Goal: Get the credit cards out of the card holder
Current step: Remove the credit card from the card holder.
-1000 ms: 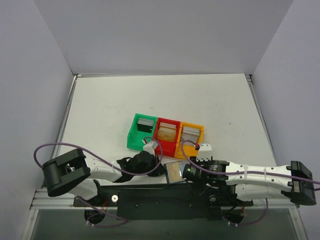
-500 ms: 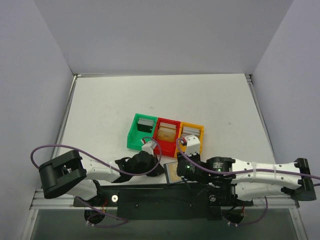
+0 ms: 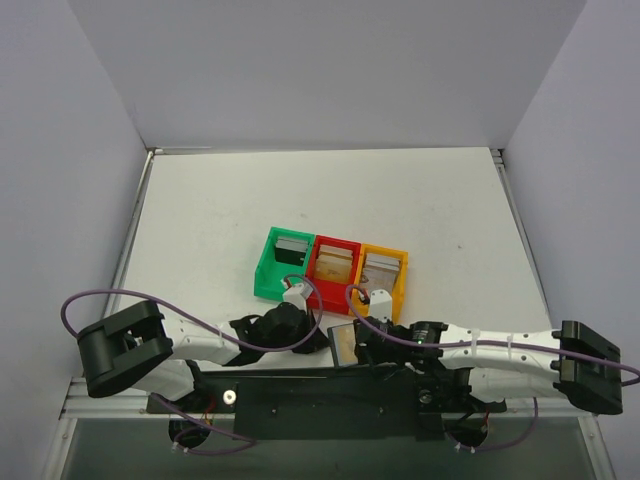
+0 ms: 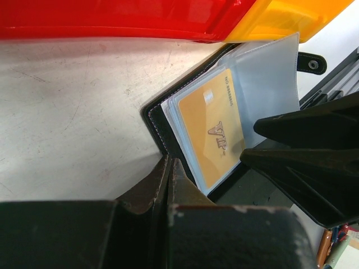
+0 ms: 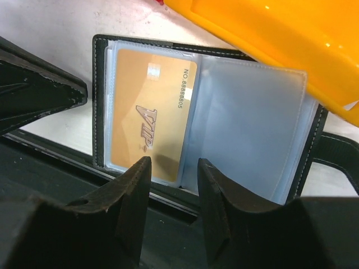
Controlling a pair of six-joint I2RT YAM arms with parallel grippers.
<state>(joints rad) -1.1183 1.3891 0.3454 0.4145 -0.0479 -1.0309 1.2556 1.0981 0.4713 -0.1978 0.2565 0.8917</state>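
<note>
The card holder (image 3: 342, 346) is a black fold-open wallet with clear sleeves, lying open at the table's near edge in front of the coloured boxes. A gold "VIP" credit card (image 5: 148, 117) sits in its left sleeve and also shows in the left wrist view (image 4: 216, 131). The right sleeve (image 5: 247, 129) looks empty. My left gripper (image 4: 169, 162) is shut just beside the black cover's left edge (image 4: 154, 120). My right gripper (image 5: 174, 162) is open, its tips at the holder's near edge, astride the gold card's corner and the sleeve fold.
A joined row of green (image 3: 285, 262), red (image 3: 335, 268) and orange (image 3: 381, 275) open boxes stands just beyond the holder, each with a card in it. The orange box wall (image 5: 280, 39) is close above the holder. The black base rail (image 3: 300, 385) runs beneath the grippers.
My right arm has swung and stretched lower and flatter, bringing its open gripper to the holder's near edge. My left gripper and the holder have hardly moved.
</note>
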